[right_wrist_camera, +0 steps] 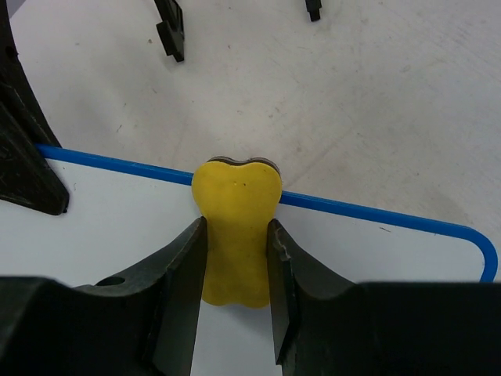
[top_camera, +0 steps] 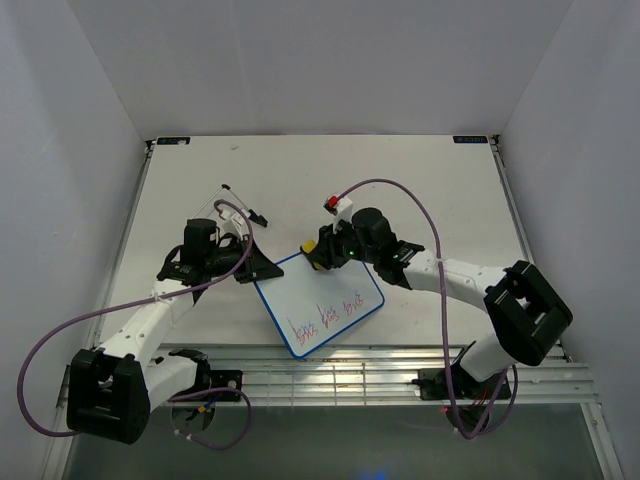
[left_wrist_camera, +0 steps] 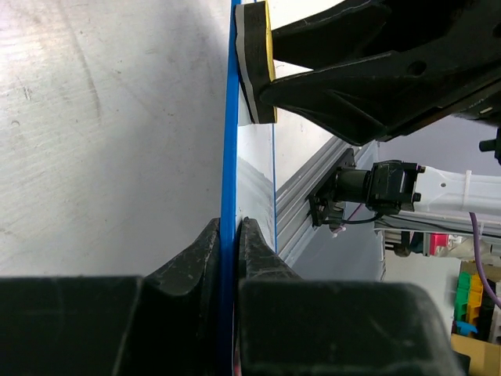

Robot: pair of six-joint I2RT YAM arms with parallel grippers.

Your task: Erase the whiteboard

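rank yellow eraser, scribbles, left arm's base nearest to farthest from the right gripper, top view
1. yellow eraser, clamped in the right gripper itself
2. scribbles, toward the whiteboard's near edge
3. left arm's base, near left corner

Gleaming glossy and smooth across the white board (top_camera: pixel 318 290), catching soft reflections. Looking like smooth plastic on its thin blue frame (right_wrist_camera: pixel 376 213). Showing matt and off-white on the table (top_camera: pixel 420 190), faintly scuffed and speckled close up. Looking hard and black on the left fingers (left_wrist_camera: pixel 196 254) and right fingers (right_wrist_camera: pixel 182 262), like moulded plastic with a dull sheen. Appearing smooth and matt on the yellow face of the eraser (right_wrist_camera: pixel 235 227), backing onto a white layer and a darker, softer-looking pad. Shining dully along the ribbed silver metal rail (top_camera: pixel 380 372). Looking smooth and slightly glossy along the purple cable (top_camera: pixel 385 181). Reading flat and matt on the pale walls (top_camera: pixel 300 60).
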